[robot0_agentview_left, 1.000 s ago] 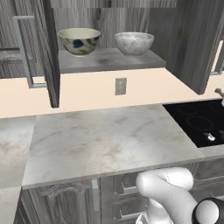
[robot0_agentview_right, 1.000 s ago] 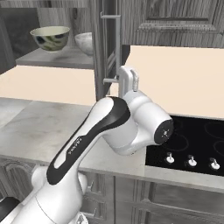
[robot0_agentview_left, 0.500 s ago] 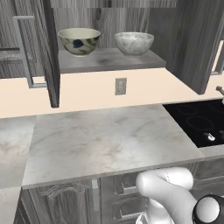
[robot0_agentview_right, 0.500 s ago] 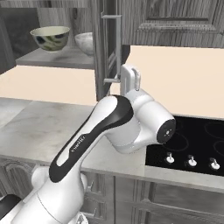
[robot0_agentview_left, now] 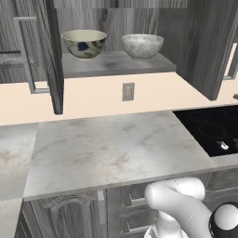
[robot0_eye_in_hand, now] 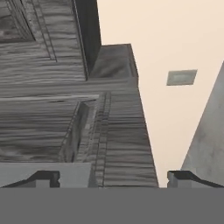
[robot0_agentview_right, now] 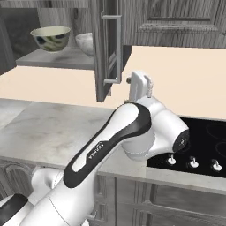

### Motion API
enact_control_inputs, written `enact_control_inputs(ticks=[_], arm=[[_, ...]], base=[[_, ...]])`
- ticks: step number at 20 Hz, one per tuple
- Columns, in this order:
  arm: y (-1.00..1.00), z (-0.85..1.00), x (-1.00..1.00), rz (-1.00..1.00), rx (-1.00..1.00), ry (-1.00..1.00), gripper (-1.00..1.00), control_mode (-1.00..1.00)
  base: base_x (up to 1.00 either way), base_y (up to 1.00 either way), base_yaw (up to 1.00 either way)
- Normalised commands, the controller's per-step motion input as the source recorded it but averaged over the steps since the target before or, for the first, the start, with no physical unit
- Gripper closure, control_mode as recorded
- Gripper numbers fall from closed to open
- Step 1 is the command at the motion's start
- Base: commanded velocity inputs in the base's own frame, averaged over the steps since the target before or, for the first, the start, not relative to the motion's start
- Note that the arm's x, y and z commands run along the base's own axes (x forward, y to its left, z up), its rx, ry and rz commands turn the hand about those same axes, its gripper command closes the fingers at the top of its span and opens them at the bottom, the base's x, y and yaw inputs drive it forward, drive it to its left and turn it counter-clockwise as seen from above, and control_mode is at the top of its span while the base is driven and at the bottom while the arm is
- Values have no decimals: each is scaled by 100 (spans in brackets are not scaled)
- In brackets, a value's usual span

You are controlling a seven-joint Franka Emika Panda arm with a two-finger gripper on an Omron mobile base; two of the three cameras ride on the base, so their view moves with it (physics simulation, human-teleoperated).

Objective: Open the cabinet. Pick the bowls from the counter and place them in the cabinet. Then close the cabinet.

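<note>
Both bowls, the floral bowl (robot0_agentview_left: 84, 43) and the marble bowl (robot0_agentview_left: 142, 45), sit on the shelf of the cabinet (robot0_agentview_left: 118, 65), so closing seems the step in hand. The gripper (robot0_eye_in_hand: 113, 178), jaws spread wide and empty, faces the right door (robot0_agentview_right: 107, 48) near its handle (robot0_agentview_right: 118, 48); best press squarely on the panel and swing it steadily

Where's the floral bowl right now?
The floral bowl sits on the open cabinet's shelf, on its left part in the left base view, just left of the marble bowl and apart from it.
</note>
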Motion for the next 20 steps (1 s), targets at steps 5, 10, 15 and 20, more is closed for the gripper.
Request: enact_control_inputs(ticks=[5,10,15,20], arm=[[-46,-18,7,8,3,-6,-100,-100],[0,-16,37,3,0,-5,-100,-100],[0,-10,61,1,0,-4,-100,-100],[1,-4,51,3,0,-2,-100,-100]], base=[[0,0,0],[0,0,0],[0,0,0],[0,0,0]])
